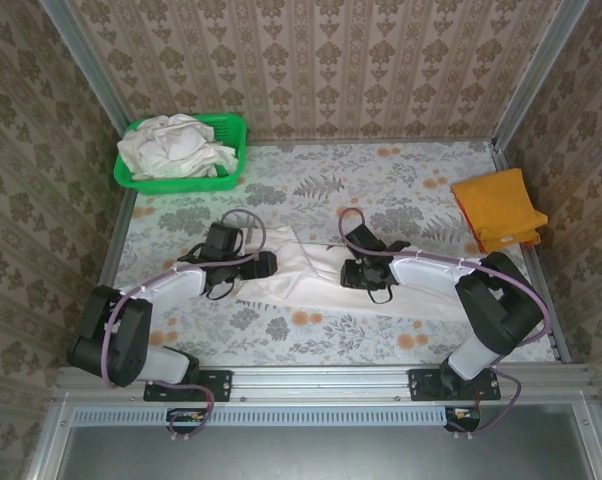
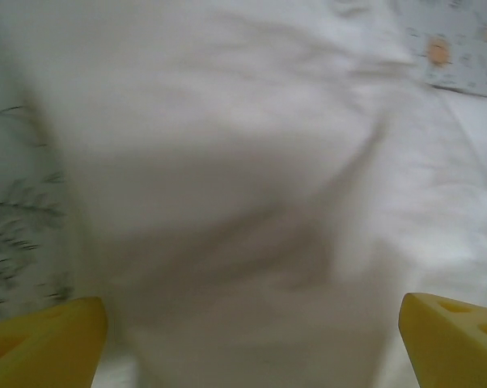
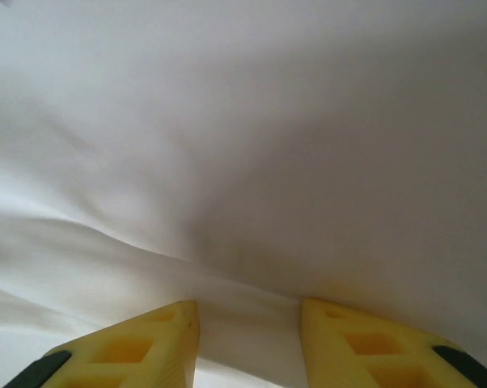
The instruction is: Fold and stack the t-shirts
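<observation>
Under the left tool, wide open and empty, and the right tool, half-closed with grip unclear, an off-white t-shirt lies partly folded in a long strip.

- The left arm rises from its base at the near left, bends at a raised elbow and reaches right toward the middle of the table, forearm low.
- The left gripper points right, its yellow fingers set wide apart at the far corners of the left wrist view.
- The right arm rises from the near right, folds at a high elbow and reaches left.
- The right gripper points down and left, its yellow fingers only partway apart.
- The two grippers are near each other, not touching.
</observation>
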